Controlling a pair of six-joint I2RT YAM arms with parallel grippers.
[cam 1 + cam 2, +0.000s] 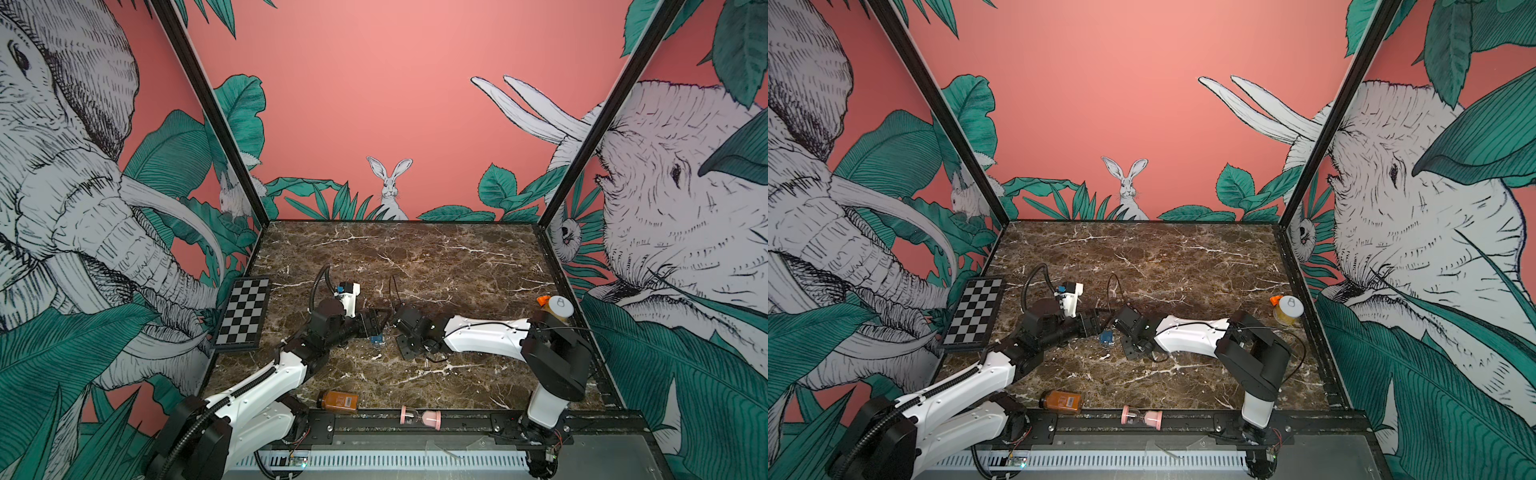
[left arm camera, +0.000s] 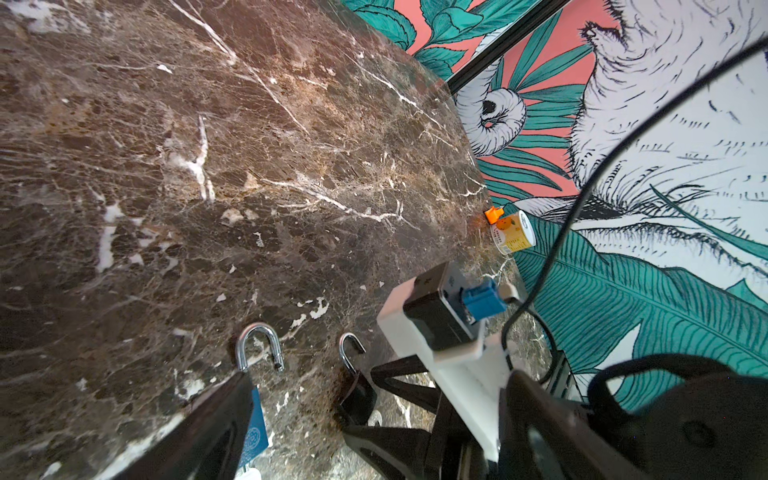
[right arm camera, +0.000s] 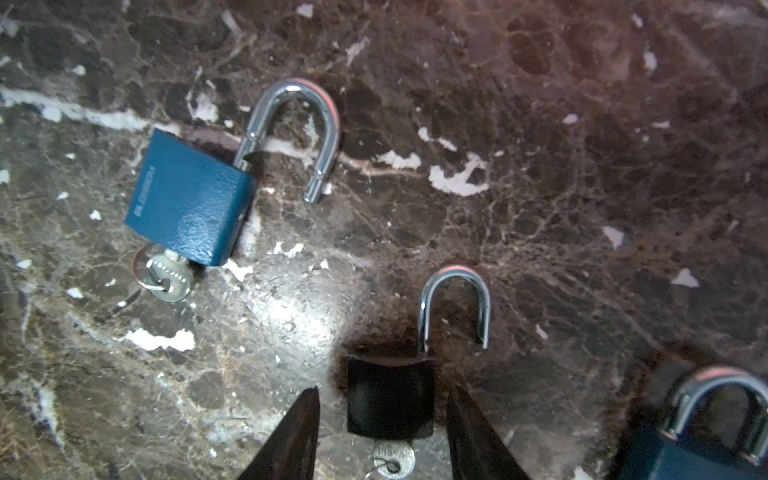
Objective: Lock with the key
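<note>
I'm looking down on a brown marble tabletop [image 1: 436, 257] veined in white, boxed in by pink walls [image 1: 374, 83] printed with elephants, a rabbit and green leaves.

My right claw [image 3: 383, 392] sits low over the stone with its jaws apart. The black padlock [image 3: 390, 411] lies flat between them — a sliver of marble shows on either side, so nothing is clamped. Its shackle [image 3: 455, 307] is swung open and points away from the claw, and the key [image 3: 392, 459] is in the keyhole at the wrist end.

To one side of that claw lies a blue padlock [image 3: 189, 199], also open, with another key [image 3: 170, 274] in it. Close on the opposite side, a second blue padlock [image 3: 702, 440] has both shackle legs down in its body.

My left claw [image 1: 376, 323] faces the right one, spread wide and holding nothing, with the open blue padlock just beside one finger [image 2: 208, 424].

Now the containers. Behind the left claw, near the front edge, an amber bottle [image 1: 337, 401] lies on its side, full of something brown. Well beyond the right claw, by the wall, a yellow can [image 1: 559, 309] stands with its lid on — I can't see what's in it.
</note>
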